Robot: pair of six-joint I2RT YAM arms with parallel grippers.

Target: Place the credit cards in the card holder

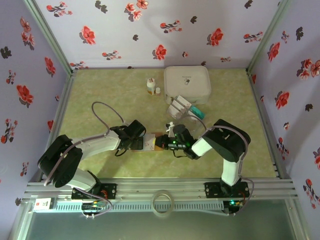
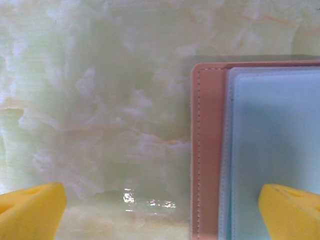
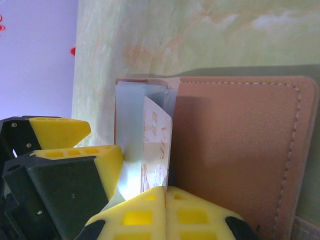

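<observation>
The card holder (image 1: 151, 142) lies open between both grippers, a brown wallet (image 3: 235, 150) with a pale blue inner leaf (image 2: 270, 140). My right gripper (image 3: 165, 192) is shut on a white credit card (image 3: 157, 145) with pinkish print. The card stands on edge, its far end between the pale leaf and the brown cover. My left gripper (image 2: 160, 215) is open and straddles the holder's edge, one yellow fingertip (image 2: 292, 212) over the blue leaf, the other (image 2: 30, 210) over bare table. Small boxes, white and teal, lie in a loose pile further back.
A large white rounded box (image 1: 187, 83) stands at the back, right behind the pile. Two small white bottles (image 1: 151, 86) stand to its left. Flowered walls close in the green marbled table (image 1: 100, 100) on three sides.
</observation>
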